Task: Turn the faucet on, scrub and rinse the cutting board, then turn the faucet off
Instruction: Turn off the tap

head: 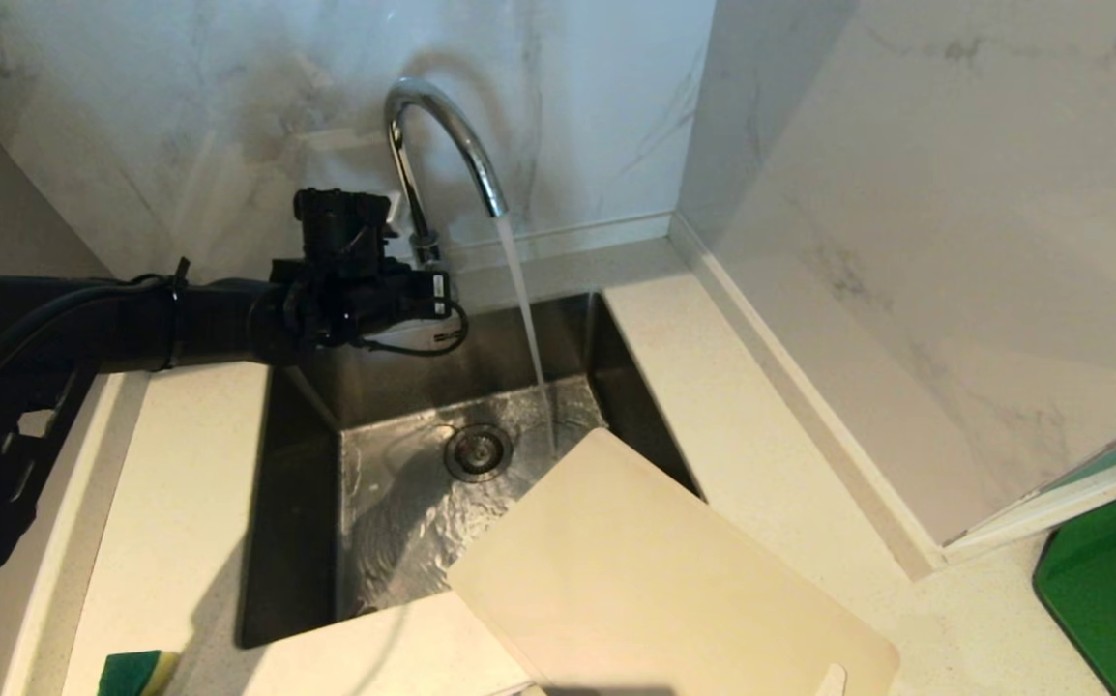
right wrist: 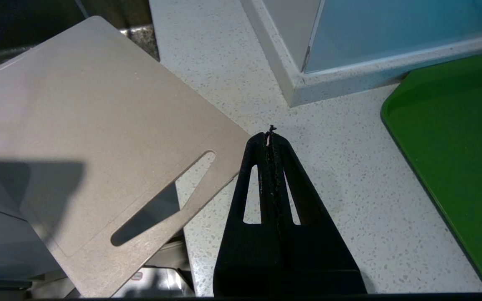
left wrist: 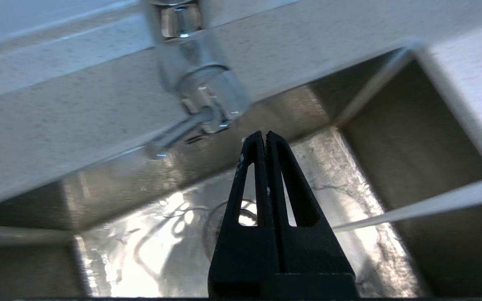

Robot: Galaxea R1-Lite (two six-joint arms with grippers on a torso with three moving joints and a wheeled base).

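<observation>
The left claw [head: 442,290] sits left of centre in the head view, beside the base of the faucet [head: 442,135], its two fingers clenched flat together with nothing between them. In the left wrist view the tips point just below the chrome base and its thin side lever [left wrist: 174,138], close to it, though contact cannot be made out. Water runs from the spout in a steady stream [head: 524,309] into the steel sink [head: 403,503], so the first step looks done.

The right claw [right wrist: 271,136] is also clenched on nothing, hanging over the speckled bench [right wrist: 341,188] just off the slotted end of the cutting board [right wrist: 90,138].

The cutting board [head: 645,580] lies in the lower centre of the head view, resting on the bench with one corner jutting over the sink's near right corner (the stream lands just beside that corner, not on it). It looks thin, stiff and fairly light, and its smooth face will likely turn slippery once wet. The best hold is probably the overhanging edge or the long handle slot [right wrist: 166,200], where a finger can get underneath.

A green-and-yellow sponge [head: 137,672] waits at the lower left, and a green mat [head: 1114,590] lies at the lower right.
</observation>
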